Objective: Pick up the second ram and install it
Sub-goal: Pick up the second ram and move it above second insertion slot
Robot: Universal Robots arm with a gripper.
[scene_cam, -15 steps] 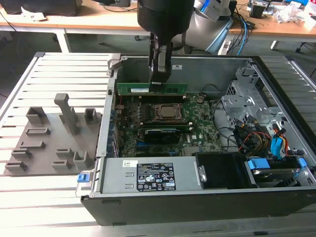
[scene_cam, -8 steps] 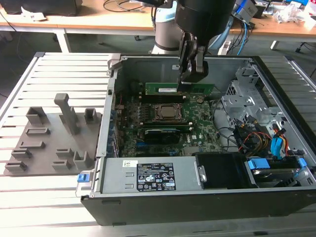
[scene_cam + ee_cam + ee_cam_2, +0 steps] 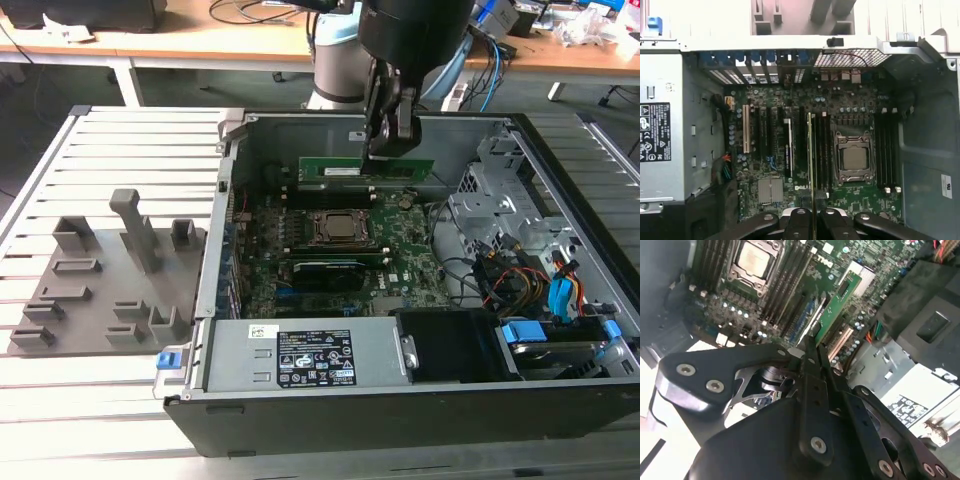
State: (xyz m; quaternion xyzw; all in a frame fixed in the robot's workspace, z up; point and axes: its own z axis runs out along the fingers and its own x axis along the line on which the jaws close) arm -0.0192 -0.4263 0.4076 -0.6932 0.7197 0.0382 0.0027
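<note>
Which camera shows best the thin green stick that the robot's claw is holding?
The exterior view: the second ram shows its long flat side, pinched by the gripper above the motherboard. The second wrist view shows it foreshortened; the first wrist view sees it edge-on, a thin line.

1. The case (image 3: 400,425) lies open on the table (image 3: 120,130), with a tray (image 3: 90,320) on the exterior view's left of it.
2. The motherboard (image 3: 410,265) lies in the case, and the socket (image 3: 340,228) sits on it.
3. The power supply (image 3: 310,355) sits in the case, in front of the board.
4. The ram (image 3: 340,172) is pinched in the gripper (image 3: 386,155) above the board, behind the socket.
</note>
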